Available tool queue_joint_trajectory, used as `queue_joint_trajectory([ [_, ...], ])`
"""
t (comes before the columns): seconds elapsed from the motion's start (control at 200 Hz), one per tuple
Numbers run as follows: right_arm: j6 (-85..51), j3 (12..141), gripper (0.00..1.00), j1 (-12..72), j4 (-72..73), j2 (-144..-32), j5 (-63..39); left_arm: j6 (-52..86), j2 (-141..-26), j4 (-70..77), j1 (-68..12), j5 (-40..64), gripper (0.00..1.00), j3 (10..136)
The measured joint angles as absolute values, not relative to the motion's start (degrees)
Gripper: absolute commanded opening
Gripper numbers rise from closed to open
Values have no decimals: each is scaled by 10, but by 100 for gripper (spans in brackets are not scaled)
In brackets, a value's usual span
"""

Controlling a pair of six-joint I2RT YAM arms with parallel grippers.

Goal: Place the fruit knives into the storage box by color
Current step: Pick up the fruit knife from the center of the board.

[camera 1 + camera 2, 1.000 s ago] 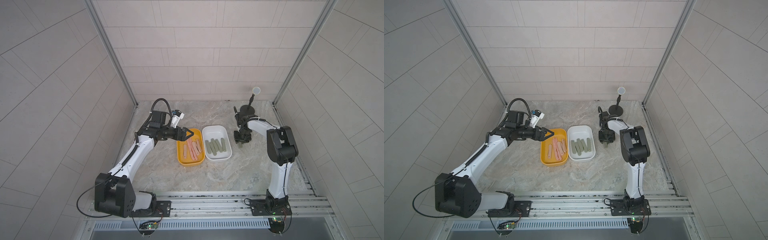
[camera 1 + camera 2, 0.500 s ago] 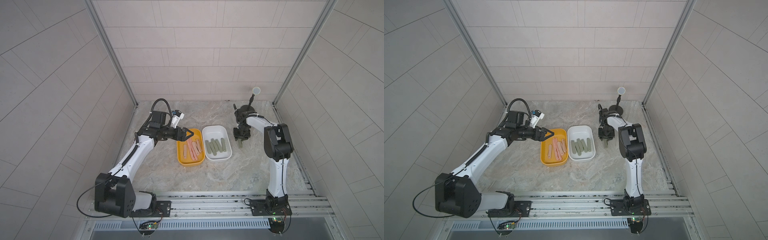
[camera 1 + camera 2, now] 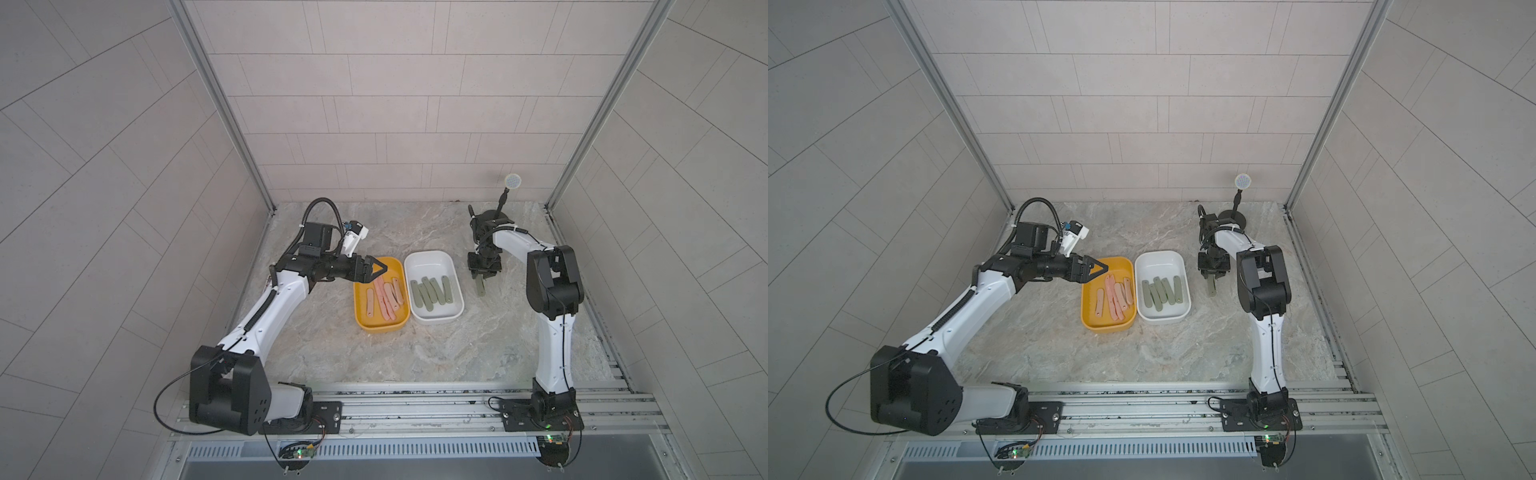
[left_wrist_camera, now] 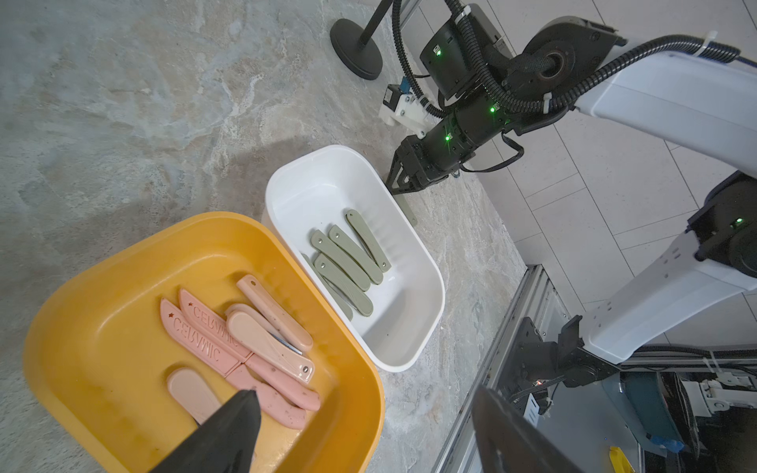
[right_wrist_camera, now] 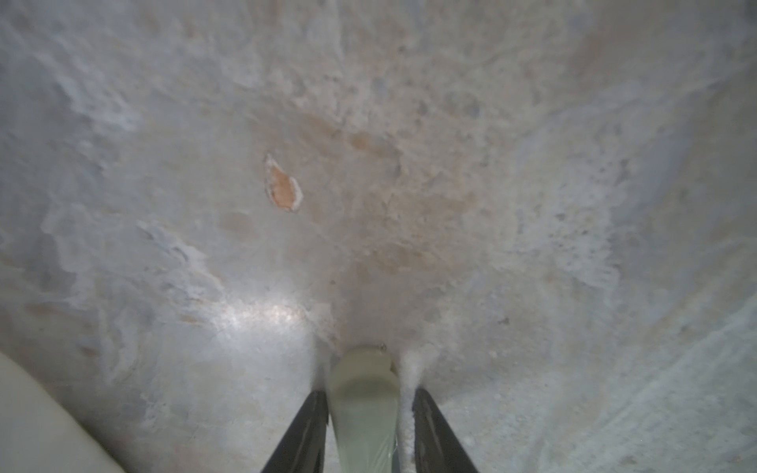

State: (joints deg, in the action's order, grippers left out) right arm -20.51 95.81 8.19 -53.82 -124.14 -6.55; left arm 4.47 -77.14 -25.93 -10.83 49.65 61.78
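Several salmon-pink fruit knives (image 3: 384, 297) (image 4: 250, 344) lie in the yellow storage box (image 3: 376, 328) (image 4: 65, 311). Several grey-green ones (image 3: 430, 291) (image 4: 348, 262) lie in the white storage box (image 3: 436, 320) (image 4: 426, 282). One more grey-green knife (image 3: 481, 287) (image 3: 1212, 287) (image 5: 364, 393) lies flat on the table, right of the white box. My right gripper (image 3: 482, 276) (image 5: 370, 392) is down over it, open, fingers straddling it. One finger touches the knife; a narrow gap shows at the other. My left gripper (image 3: 376, 269) (image 4: 362, 391) hovers wide open and empty over the yellow box's far end.
A black stand with a round white head (image 3: 498, 208) rises at the back right, just behind my right arm. The two boxes sit side by side mid-table. A metal rail (image 3: 415, 399) runs along the front edge, and tiled walls close in both sides.
My right gripper's fingers have narrowed around the grey-green knife on the table, and the right arm's elbow has swung. The left arm has not moved.
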Motion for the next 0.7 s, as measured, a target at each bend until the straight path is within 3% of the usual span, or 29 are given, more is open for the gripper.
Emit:
queue_joint_trajectory([
  [0.295, -199, 965, 23, 82, -535, -1246, -64, 45, -771, -259, -107, 496, 88, 618],
  [0.701, -199, 963, 21, 82, -534, -1242, -65, 45, -771, -259, -106, 496, 88, 618],
])
